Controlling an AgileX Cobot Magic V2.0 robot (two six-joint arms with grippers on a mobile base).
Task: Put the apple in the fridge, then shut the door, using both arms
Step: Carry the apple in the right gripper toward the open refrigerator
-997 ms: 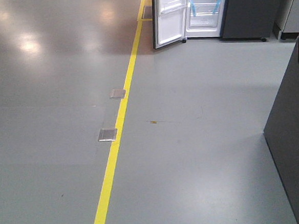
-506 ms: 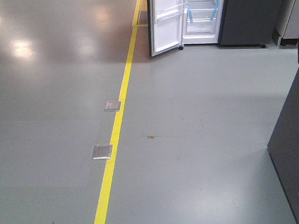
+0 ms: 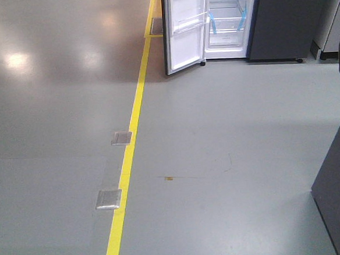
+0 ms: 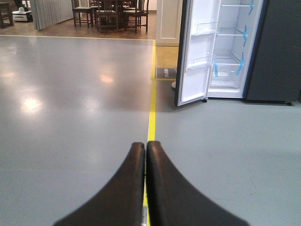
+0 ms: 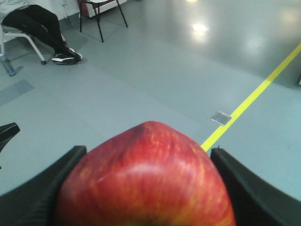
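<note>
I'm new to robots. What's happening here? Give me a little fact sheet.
Right gripper: shut on the apple
Left gripper: shut, holding nothing
Fridge: far across the floor, white inside
Door: swung wide open
Floor: grey, crossed by a yellow line
Task stage: apple not yet in fridge

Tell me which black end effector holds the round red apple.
The right end effector, clamped around the red, yellow-streaked apple; the left end effector is shut empty.

No legible text, labels or numbers anywhere.
</note>
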